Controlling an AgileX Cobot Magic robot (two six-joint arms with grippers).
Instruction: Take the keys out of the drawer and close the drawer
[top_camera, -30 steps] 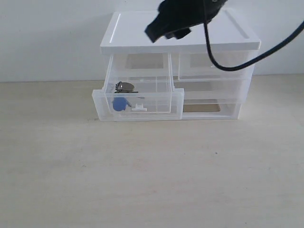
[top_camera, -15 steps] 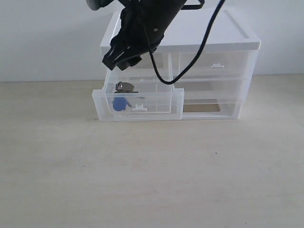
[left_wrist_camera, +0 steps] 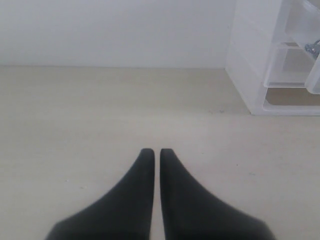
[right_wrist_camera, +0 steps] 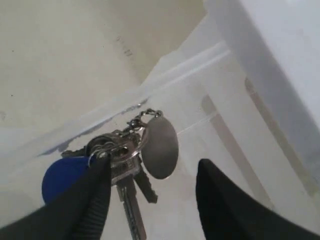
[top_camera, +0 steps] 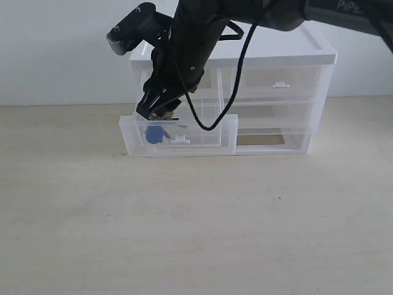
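Note:
The drawer [top_camera: 206, 132], the small top-left one of the translucent white unit [top_camera: 276, 86], stands pulled out. Inside it lie the keys [top_camera: 155, 134]: a blue fob, silver keys and a round grey tag [right_wrist_camera: 160, 147]. My right gripper [top_camera: 157, 113] reaches across from the right and dips into the drawer, open. In the right wrist view the gripper [right_wrist_camera: 154, 164] straddles the keys [right_wrist_camera: 125, 160]; one finger [right_wrist_camera: 92, 195] touches the ring beside the blue fob [right_wrist_camera: 62, 177], while the other stands clear. My left gripper [left_wrist_camera: 152, 151] is shut and empty, well above the table, away from the unit [left_wrist_camera: 250, 65].
The matching right-hand small drawer [top_camera: 279, 85] is closed. The full-width drawer [top_camera: 273, 138] at the bottom shows a brown floor. A black cable [top_camera: 215, 117] hangs from the right arm in front of the open drawer. Pale table [top_camera: 196, 221] stretches in front.
The right arm has come down and leftward from above the unit's top, and its open gripper now sits in the open drawer at the keys. The keys and drawer have not moved.

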